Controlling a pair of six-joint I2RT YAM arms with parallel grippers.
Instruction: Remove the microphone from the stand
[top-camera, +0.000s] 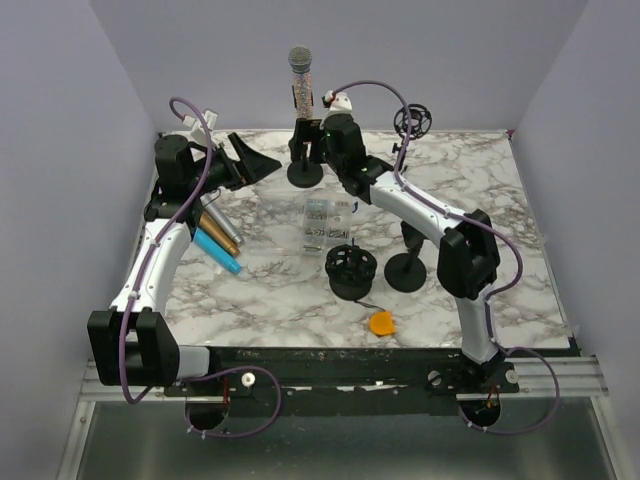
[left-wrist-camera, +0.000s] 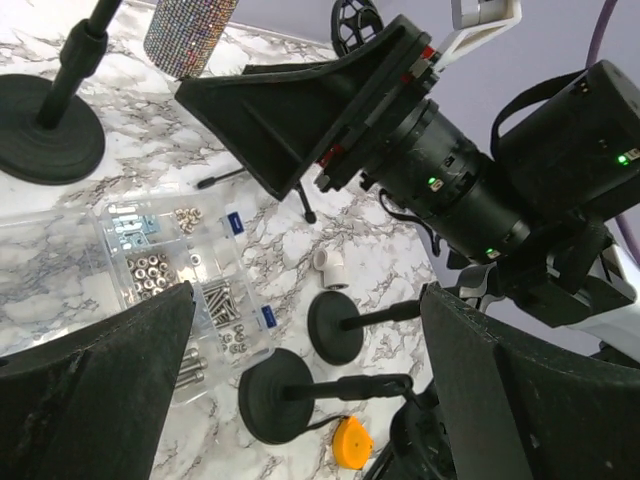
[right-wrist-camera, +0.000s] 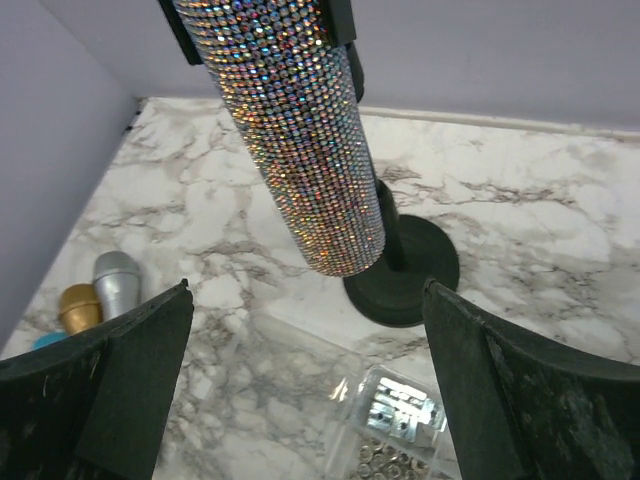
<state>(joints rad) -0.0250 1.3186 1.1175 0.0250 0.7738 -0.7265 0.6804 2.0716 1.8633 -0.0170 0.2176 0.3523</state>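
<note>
A glittery rhinestone microphone (top-camera: 300, 85) stands upright in the clip of a black round-based stand (top-camera: 305, 172) at the back of the marble table. In the right wrist view the microphone (right-wrist-camera: 300, 130) hangs just ahead of and above my open right gripper (right-wrist-camera: 305, 400), with the stand base (right-wrist-camera: 405, 270) behind it. My right gripper (top-camera: 314, 135) sits close beside the stand clip, holding nothing. My left gripper (top-camera: 245, 158) is open and empty, left of the stand. The left wrist view shows the microphone's lower end (left-wrist-camera: 190, 35) and the stand base (left-wrist-camera: 45, 125).
A clear box of screws (top-camera: 322, 225) lies mid-table. Two spare stands (top-camera: 406, 268), a black round part (top-camera: 351, 270) and an orange tape measure (top-camera: 381, 323) lie nearer. Gold, silver and blue microphones (top-camera: 218, 240) lie at the left. A white pipe elbow (left-wrist-camera: 330, 265) lies by the box.
</note>
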